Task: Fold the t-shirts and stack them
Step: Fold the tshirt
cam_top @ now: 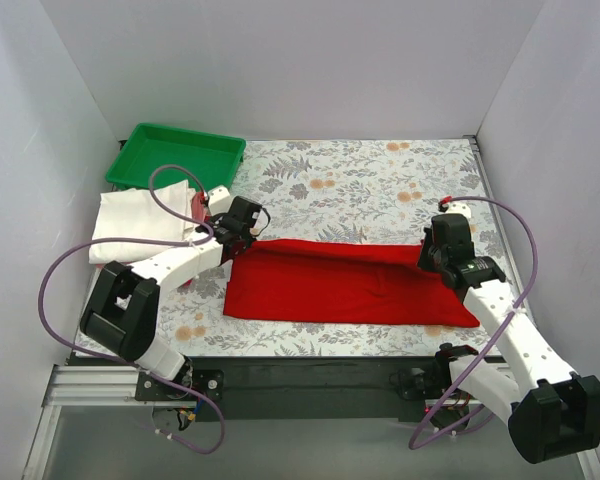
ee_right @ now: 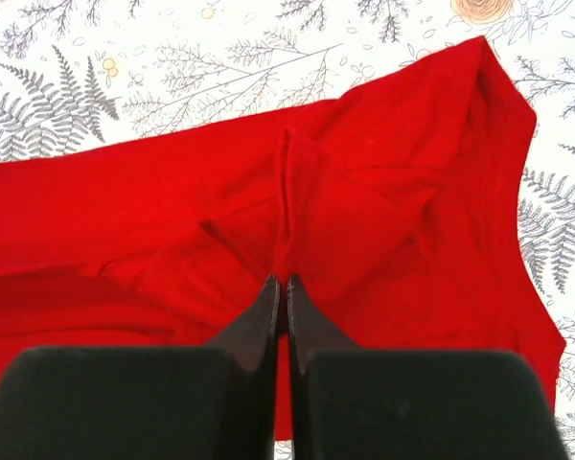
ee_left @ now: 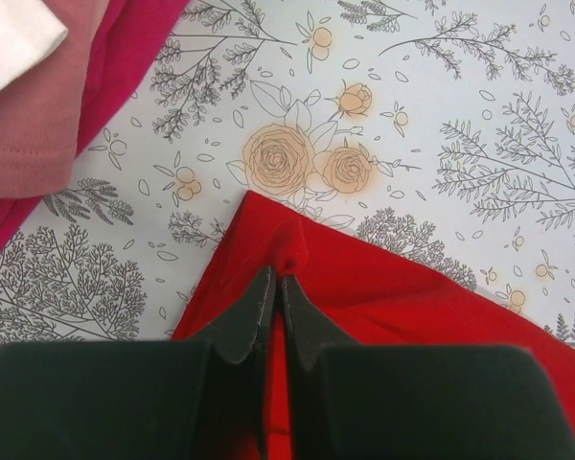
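A bright red t-shirt (cam_top: pixel 350 285) lies folded in a long strip across the table's middle. My left gripper (cam_top: pixel 242 238) is shut on its far left corner; the left wrist view shows the cloth (ee_left: pixel 383 287) pinched at the fingertips (ee_left: pixel 266 287). My right gripper (cam_top: pixel 442 250) is shut on the shirt's far right edge; the right wrist view shows a raised fold of red cloth (ee_right: pixel 297 211) running up from the tips. A cream-white t-shirt (cam_top: pixel 140 215) lies folded at the left, on top of pink and magenta cloth (cam_top: pixel 196 208) (ee_left: pixel 125 57).
A green plastic tray (cam_top: pixel 175 155) stands at the back left, just behind the cream-white shirt. The floral table cover (cam_top: pixel 380 190) spreads behind the red shirt. White walls close in the table on three sides.
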`<state>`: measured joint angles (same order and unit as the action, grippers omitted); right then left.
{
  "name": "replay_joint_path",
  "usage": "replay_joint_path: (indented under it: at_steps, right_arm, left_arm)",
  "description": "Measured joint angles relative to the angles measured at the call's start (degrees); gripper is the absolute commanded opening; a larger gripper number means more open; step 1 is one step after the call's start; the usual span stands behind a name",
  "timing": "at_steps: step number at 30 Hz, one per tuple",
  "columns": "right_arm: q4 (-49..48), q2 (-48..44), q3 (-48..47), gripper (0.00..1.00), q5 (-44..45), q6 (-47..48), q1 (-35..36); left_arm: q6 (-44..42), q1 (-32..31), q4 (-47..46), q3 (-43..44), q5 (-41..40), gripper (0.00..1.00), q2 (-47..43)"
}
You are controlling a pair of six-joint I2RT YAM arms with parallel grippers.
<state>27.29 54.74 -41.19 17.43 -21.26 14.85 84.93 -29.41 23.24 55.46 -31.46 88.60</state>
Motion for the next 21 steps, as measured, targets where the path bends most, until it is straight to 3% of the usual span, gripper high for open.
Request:
replay_joint_path:
  at_steps: [2,4,5,6,7,8,9,10,11,12,17,21]
  right_arm:
    - [0.09,-0.61,0.61,0.04,-0.52,0.0,0.24]
    - [0.83,-1.42,1.53,0.13,-1.79,-0.28,0.55]
    - [1.62,-1.81,1.97,0.22,-2.58,-0.59,0.74]
    - [2.25,-2.25,2.56,0.29,-3.45,-1.2,1.09]
    - [2.93,-2.67,3.15,0.38,-4.42,-1.64,1.38]
    - [3.76,-3.45,4.13,0.57,-5.7,-2.71,1.73]
    - [4.79,-4.39,5.25,0.66,-6.97,-3.89,1.99]
    - [5.7,-5.27,6.16,0.74,-8.24,-4.2,2.19]
    - [6.93,-6.62,7.41,0.93,-9.9,-4.81,2.38]
    - [7.74,-7.69,8.24,0.98,-10.86,-5.2,2.51]
    - [10.36,-12.22,9.03,0.98,-13.33,-5.84,2.58]
    - [10.05,-10.16,6.45,0.98,-13.79,-5.14,2.58]
  left_arm:
    - [0.17,-0.09,-0.76,-1.49,0.04,0.04,-1.2]
    - [0.11,-0.09,-1.18,-2.89,0.39,0.18,-2.21]
    - [0.24,-0.11,-1.18,-3.63,0.52,0.3,-2.71]
    - [0.59,-0.11,-0.96,-4.42,0.59,0.47,-3.23]
    - [1.18,-0.13,-0.5,-5.16,0.52,0.6,-3.96]
    - [2.25,-0.15,0.52,-6.21,0.48,0.7,-5.16]
    - [3.61,-0.17,2.12,-7.23,0.39,0.79,-6.82]
    - [4.83,-0.17,4.04,-7.98,0.2,0.83,-8.74]
    - [5.92,-0.2,5.55,-8.35,0.04,0.85,-10.71]
    - [6.6,-0.24,6.91,-8.66,-0.02,0.86,-12.94]
    - [7.19,-0.46,8.13,-8.55,1.25,0.89,-23.96]
    - [5.25,-0.61,4.92,-7.52,5.38,0.9,-23.02]
